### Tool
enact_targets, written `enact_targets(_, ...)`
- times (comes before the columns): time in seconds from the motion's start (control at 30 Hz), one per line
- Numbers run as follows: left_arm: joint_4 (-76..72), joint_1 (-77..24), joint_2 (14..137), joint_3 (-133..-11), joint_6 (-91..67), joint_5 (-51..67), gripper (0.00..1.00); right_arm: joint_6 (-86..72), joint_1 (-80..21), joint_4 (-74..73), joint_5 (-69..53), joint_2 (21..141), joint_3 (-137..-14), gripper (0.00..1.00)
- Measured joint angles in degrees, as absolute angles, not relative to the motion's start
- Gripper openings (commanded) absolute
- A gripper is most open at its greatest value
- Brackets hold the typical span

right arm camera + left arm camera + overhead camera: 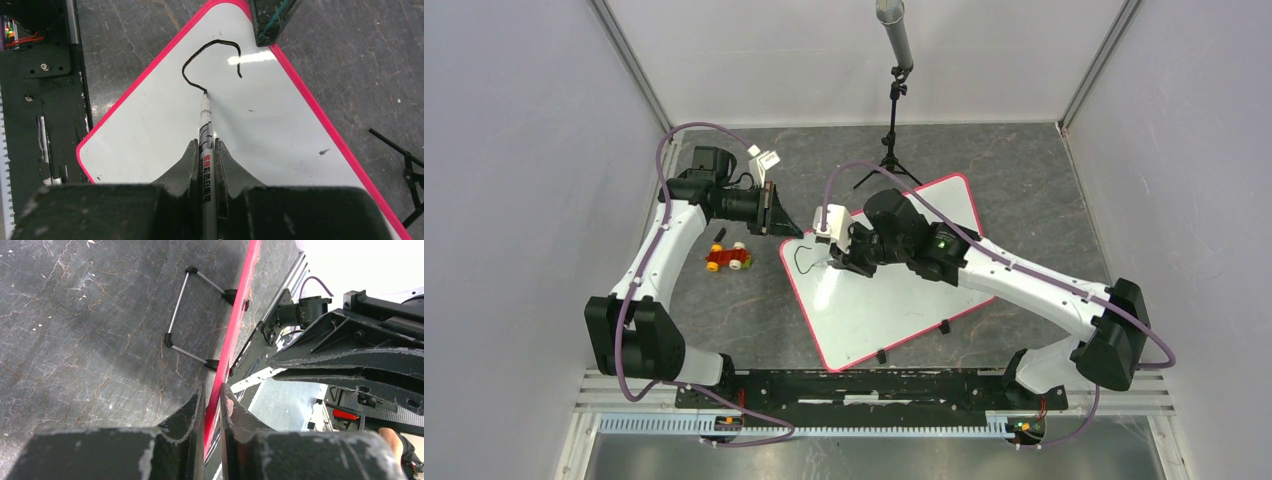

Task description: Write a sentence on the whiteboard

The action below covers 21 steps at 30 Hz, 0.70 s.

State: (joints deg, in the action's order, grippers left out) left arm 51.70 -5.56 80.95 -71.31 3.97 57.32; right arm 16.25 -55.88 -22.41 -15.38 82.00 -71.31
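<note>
The whiteboard [894,310] stands propped at a slant on the dark table, turned cornerwise, ahead of the right arm's base. Nearest, the right gripper [206,146] is clamped on the marker [205,120]. The marker's tip meets the board at the end of one hooked black stroke [220,41], so the sentence is barely begun. Light, even pressure, drawing the pen rather than pushing it, should serve best. The right arm reaches forward-left with the wrist pitched down. Beyond, the left gripper [211,390] pinches the board's pink rim [235,325] at its far-left corner, steadying it.
</note>
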Motion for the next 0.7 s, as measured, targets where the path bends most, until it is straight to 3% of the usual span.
enact_targets(0.7, 51.9, -5.7, 80.9, -71.4, 4.0, 57.3, 0.02, 16.4, -54.6, -24.0, -13.5, 80.6, -72.6, 0.0)
